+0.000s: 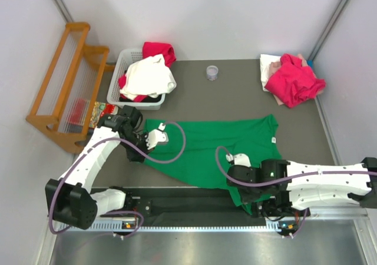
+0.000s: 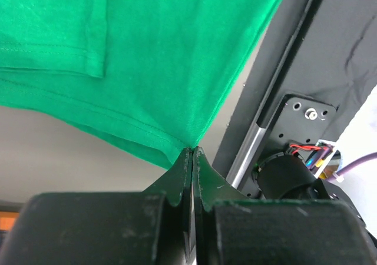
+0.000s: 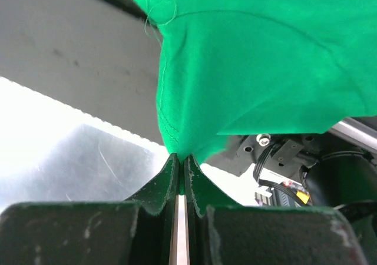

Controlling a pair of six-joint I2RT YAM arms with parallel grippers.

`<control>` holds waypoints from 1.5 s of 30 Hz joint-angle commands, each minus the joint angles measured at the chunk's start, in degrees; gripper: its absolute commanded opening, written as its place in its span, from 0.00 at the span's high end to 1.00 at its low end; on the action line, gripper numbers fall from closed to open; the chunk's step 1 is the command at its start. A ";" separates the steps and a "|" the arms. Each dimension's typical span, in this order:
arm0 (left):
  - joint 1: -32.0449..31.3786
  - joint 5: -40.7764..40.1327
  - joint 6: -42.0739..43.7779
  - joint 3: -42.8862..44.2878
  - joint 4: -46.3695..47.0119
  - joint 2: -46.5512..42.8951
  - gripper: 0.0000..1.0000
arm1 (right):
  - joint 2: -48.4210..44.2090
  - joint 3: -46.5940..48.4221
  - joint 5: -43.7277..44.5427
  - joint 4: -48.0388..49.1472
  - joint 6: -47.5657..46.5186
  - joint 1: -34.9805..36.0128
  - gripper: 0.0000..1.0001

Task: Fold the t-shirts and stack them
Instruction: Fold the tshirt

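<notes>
A bright green t-shirt (image 1: 218, 147) lies spread across the middle of the dark table, its near edge hanging over the front. My left gripper (image 1: 139, 152) is shut on the shirt's left corner; in the left wrist view the green hem (image 2: 147, 70) runs into the closed fingertips (image 2: 193, 150). My right gripper (image 1: 246, 199) is shut on the shirt's near right part; the cloth (image 3: 253, 59) bunches into the closed tips (image 3: 181, 156). A magenta-red t-shirt (image 1: 294, 81) lies crumpled at the back right over a white one (image 1: 268, 65). More t-shirts, white (image 1: 147, 79) and red (image 1: 160, 50), fill the basket.
The white plastic basket (image 1: 125, 60) stands at the back left. A wooden rack (image 1: 65, 82) is off the table's left side. A small clear cup (image 1: 212, 72) sits at the back centre. The arm bases and a metal rail (image 1: 194, 224) line the near edge.
</notes>
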 commanded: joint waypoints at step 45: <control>9.95 -2.16 -3.39 7.54 26.12 25.23 1.00 | 13.98 6.97 21.06 27.65 -18.09 -47.78 1.00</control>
